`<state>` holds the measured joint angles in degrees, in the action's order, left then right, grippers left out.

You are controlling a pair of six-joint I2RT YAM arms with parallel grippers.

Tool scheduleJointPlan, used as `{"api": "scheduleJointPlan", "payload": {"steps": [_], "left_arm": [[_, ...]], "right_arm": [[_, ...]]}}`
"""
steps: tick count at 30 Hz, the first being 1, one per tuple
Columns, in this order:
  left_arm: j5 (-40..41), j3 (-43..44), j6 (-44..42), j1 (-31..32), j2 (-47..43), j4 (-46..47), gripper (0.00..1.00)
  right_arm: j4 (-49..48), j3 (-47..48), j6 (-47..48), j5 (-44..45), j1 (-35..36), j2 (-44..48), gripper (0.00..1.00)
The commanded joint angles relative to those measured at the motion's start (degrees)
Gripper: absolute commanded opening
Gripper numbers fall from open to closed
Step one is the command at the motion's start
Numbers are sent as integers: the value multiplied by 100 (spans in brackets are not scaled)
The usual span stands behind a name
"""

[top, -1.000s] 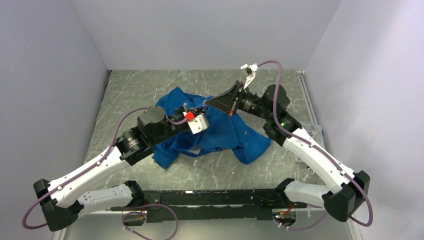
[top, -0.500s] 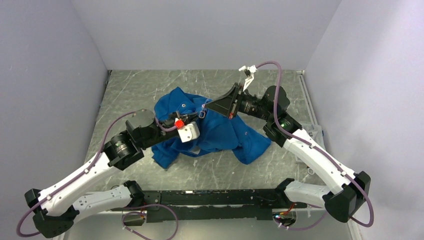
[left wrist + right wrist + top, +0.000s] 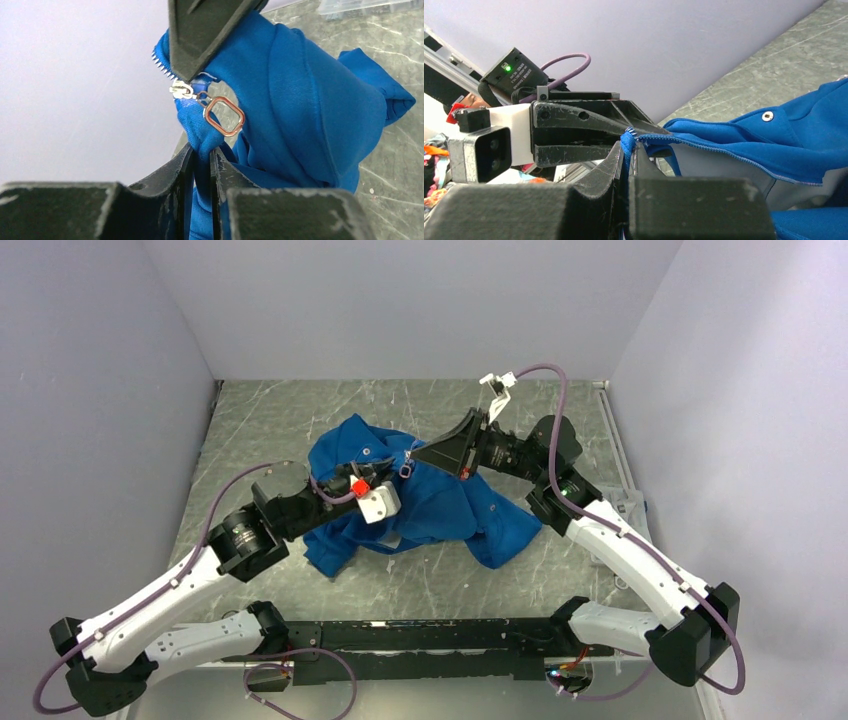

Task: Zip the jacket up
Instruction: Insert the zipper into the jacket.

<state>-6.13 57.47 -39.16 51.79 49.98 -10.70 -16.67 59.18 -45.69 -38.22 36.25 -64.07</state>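
From where I stood, the right gripper [image 3: 628,146] was clamped on the top edge of the jacket [image 3: 445,508], just above the zipper slider [image 3: 181,91]. The left gripper [image 3: 201,150] was opening around a fold of blue fabric just below the slider, apparently to let go of that stretch, while the rest of the jacket slumped on the table [image 3: 270,420] beneath the slider, its pull ring [image 3: 224,116] dangling free beside it. Against a second earlier, the left arm had drawn back a little from the slider, while the right gripper had hardly shifted.
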Motion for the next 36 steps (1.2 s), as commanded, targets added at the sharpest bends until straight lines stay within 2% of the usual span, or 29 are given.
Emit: {"api": "scheduleJointPlan", "payload": {"steps": [1, 3, 5, 8, 11, 14, 19, 25, 28, 32, 36], "left_arm": [[542, -16, 343, -29, -49, 478, 21], [587, -30, 457, -49, -94, 507, 25], [544, -32, 511, -71, -152, 502, 34], [230, -116, 433, -82, -328, 457, 40], [183, -155, 278, -82, -398, 375, 38], [565, -136, 124, -87, -294, 407, 38], [991, -121, 145, -107, -182, 716, 48], [774, -161, 26, -180, -278, 860, 59], [181, -42, 18, -184, -373, 594, 68], [-400, -53, 373, -175, -330, 657, 68], [-259, -56, 567, -121, -63, 699, 71]], "right_arm": [[-716, 117, -179, -237, -71, 221, 0], [-669, 142, -168, -270, -106, 236, 0], [-595, 170, -137, -299, -130, 243, 0], [-564, 158, -141, -314, -153, 255, 0], [-653, 138, -188, -300, -162, 248, 0], [-769, 129, -265, -329, -160, 229, 0], [-820, 147, -324, -387, -162, 211, 0], [-847, 145, -320, -315, -162, 207, 0], [-886, 223, -326, -146, -162, 133, 0], [-1045, 406, -414, -37, -162, -80, 0], [-1062, 529, -471, 34, -166, -176, 0]]}}
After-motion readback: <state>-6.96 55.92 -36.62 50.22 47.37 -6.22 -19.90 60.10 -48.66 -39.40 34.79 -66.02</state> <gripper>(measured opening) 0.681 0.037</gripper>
